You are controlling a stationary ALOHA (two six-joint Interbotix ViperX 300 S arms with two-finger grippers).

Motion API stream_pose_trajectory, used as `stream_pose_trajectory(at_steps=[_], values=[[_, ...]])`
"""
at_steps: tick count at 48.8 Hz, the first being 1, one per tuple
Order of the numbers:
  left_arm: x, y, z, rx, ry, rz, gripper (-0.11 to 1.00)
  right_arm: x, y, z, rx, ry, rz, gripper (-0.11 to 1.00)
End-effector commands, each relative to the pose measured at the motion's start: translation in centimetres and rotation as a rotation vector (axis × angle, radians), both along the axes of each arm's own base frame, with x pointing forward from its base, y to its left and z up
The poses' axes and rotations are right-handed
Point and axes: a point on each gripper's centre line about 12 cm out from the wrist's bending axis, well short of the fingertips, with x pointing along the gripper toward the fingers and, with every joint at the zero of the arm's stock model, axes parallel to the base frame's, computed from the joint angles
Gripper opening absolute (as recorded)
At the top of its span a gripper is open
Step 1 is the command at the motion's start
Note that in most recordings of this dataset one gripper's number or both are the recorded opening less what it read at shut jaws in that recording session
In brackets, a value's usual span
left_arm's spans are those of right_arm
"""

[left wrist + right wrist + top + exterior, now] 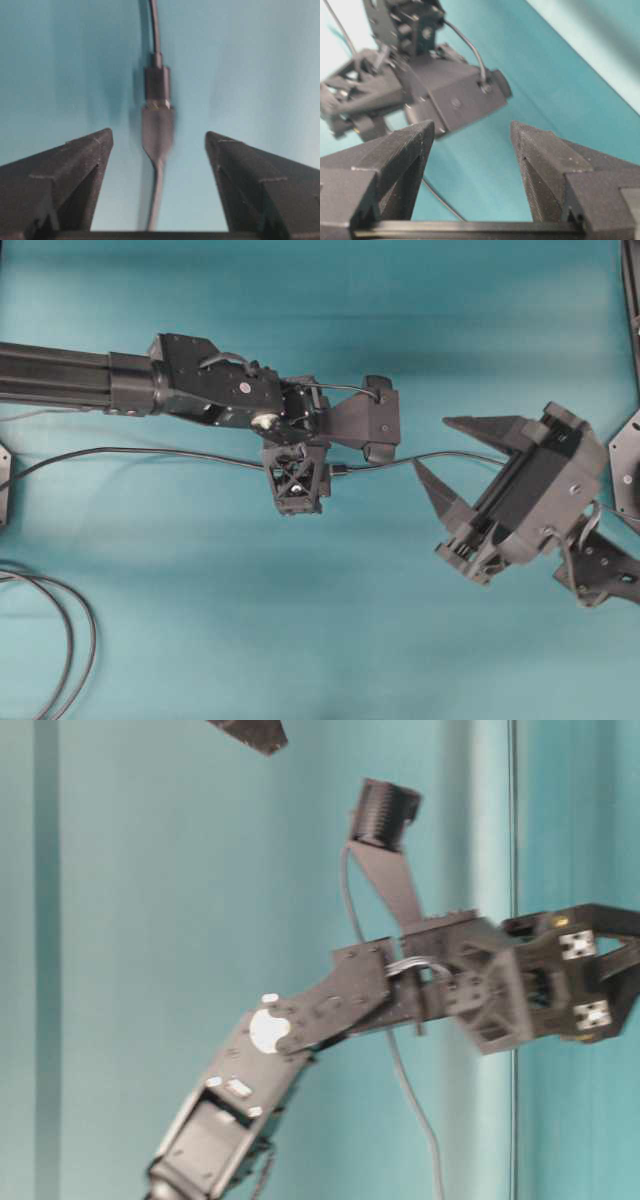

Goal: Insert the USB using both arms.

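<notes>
In the left wrist view the USB [157,85], dark-bodied with a short band of silvery metal at its tip, lies on the teal table. It is end to end with the dark, blurred socket [158,131], and the two touch. My left gripper [159,134] is open, with its fingers on either side of the socket and holding nothing. From overhead the joint [341,470] lies just right of the left gripper [303,468]. My right gripper [434,444] is open and empty, to the right of the joint. The thin cable [460,453] runs past its lower finger.
The thin cable [150,452] runs left across the table to the edge. A thicker black cable loop [75,640] lies at the bottom left. Arm mounts stand at the right edge [625,460]. The left arm [330,1010] fills the table-level view.
</notes>
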Motion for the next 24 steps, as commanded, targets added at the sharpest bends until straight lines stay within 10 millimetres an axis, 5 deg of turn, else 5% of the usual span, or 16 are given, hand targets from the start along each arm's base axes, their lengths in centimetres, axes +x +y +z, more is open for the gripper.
stream_pose_trajectory(at_steps=[1,11,24], values=[[0.1,-0.3,4.8,-0.002,-0.088,0.026,0.85,-0.8,-0.4,1.0,0.031,-0.033,-0.006,0.7],[-2.7,-0.5,10.0,-0.017,-0.221,0.098,0.85,-2.3,-1.6,1.3,0.101,-0.074,0.071,0.7],[-7.6,-1.3,14.7,-0.004,-0.468,0.11,0.85,-1.5,-4.4,0.3,0.218,-0.114,0.281,0.7]])
